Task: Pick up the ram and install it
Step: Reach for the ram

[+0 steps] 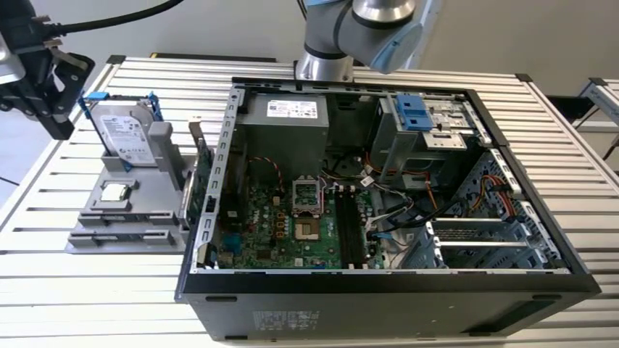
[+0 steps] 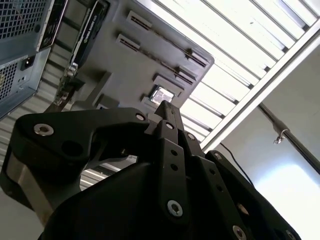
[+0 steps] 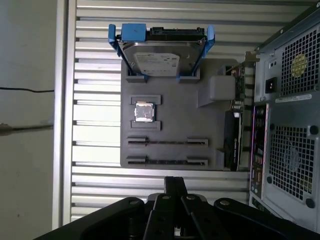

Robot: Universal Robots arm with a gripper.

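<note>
The gripper (image 3: 174, 182) hung with its jaws closed on nothing, just short of the tray (image 3: 170, 120). Nearest it were two slots (image 3: 167, 142), each showing a thin dark line; I could not tell whether either was the ram. Past them sat a chip (image 3: 144, 112), then the drive (image 3: 157, 59). In the exterior view the open case (image 1: 387, 293) stood at the tray's three o'clock, with a card (image 1: 205, 190) between them.

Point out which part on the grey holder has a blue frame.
The silver hard drive; the small square chip and the dark expansion card have none.
</note>
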